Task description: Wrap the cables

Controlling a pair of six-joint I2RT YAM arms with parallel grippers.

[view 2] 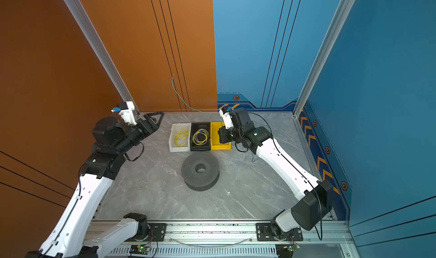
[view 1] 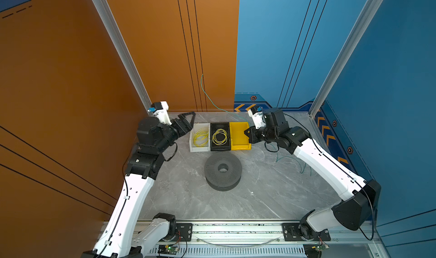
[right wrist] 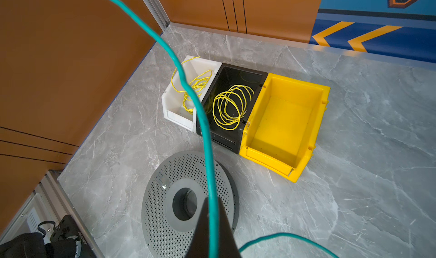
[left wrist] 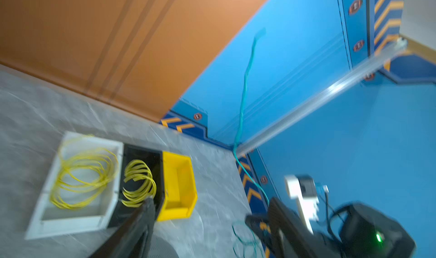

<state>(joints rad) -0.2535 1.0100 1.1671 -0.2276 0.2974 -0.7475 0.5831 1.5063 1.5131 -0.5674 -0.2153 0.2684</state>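
Teal-green wire [right wrist: 207, 131] sits pinched in the closed right gripper [right wrist: 212, 221], one end rising far. Left gripper [view 1: 193, 120] gapes empty. Winding looks unstarted, so next bring the left gripper over to the wire.

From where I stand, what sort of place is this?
Probably a robot test booth: a left arm and right arm mounted on a metal rail, an orange wall and blue wall enclosing them, three small bins on the table.

Look: cable [right wrist: 205, 131], one very thin teal-green wire, unwound.
Pose: free end arcs upward above the far edge of the tabletop [view 1: 259, 198].
Slack: loose loops [right wrist: 283, 234] lying near its right edge.
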